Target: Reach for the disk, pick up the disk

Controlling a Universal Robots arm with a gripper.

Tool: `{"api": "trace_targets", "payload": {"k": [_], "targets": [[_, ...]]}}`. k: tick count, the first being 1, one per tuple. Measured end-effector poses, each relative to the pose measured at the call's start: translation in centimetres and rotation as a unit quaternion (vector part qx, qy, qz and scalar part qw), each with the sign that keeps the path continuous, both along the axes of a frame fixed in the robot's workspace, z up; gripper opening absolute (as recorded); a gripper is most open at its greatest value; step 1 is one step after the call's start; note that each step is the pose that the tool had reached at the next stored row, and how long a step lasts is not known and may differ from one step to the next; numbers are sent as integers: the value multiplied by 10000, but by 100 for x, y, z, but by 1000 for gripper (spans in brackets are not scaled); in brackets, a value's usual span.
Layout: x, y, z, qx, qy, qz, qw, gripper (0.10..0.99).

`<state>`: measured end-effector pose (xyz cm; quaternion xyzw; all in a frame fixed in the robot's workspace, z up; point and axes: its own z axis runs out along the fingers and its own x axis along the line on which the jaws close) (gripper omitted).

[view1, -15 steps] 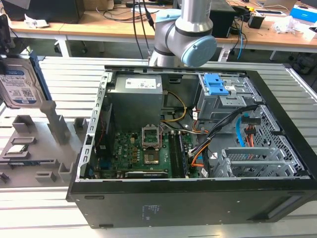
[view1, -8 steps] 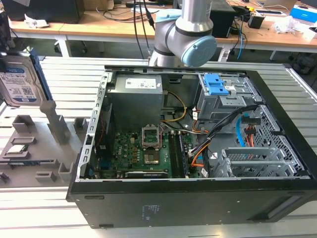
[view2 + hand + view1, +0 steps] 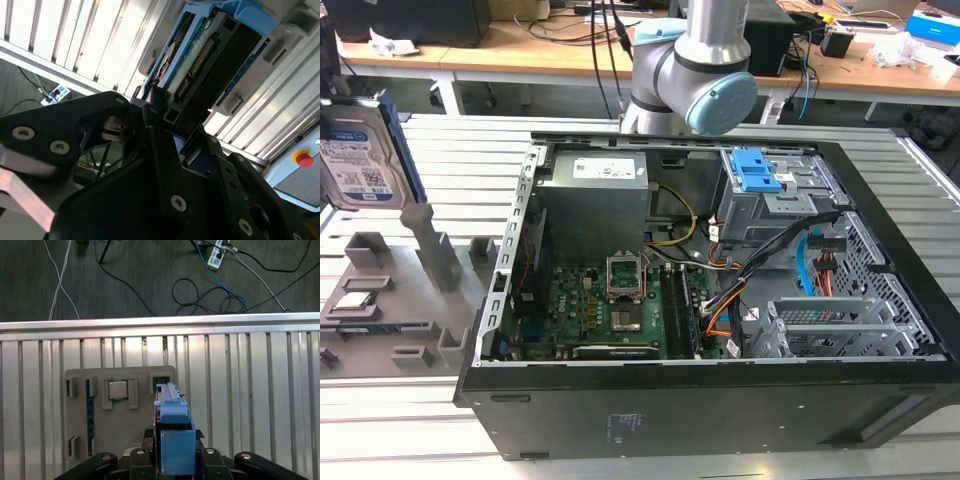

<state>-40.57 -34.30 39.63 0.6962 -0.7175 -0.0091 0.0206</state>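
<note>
Disk (image 3: 360,150) stands on edge, label showing, at the exterior view's far left, clear above the grey tray (image 3: 430,310) and well apart from the case (image 3: 720,420). In the second wrist view my gripper (image 3: 180,135) is narrow, closed on the disk's near end, holding it. In the first wrist view its long axis runs straight out from me, edge-on, over the tray.

Silver-grey disk (image 3: 365,125) (white-and-blue barcoded label (image 3: 355,170)), blue frame (image 3: 176,440), black tool (image 3: 175,462), green motherboard (image 3: 570,300), ribbed pale-grey table (image 3: 250,390)
</note>
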Motion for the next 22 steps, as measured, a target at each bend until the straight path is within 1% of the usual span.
{"api": "trace_targets", "payload": {"k": [2,4,8,11,12,16,22], "targets": [[0,0,39,0,0,0,10000,369],[0,0,150,0,0,0,10000,369],[0,0,285,0,0,0,10000,369],[2,0,407,0,0,0,10000,369],[2,0,436,0,0,0,10000,369],[4,0,506,0,0,0,10000,369],[7,0,634,0,0,0,10000,369]]}}
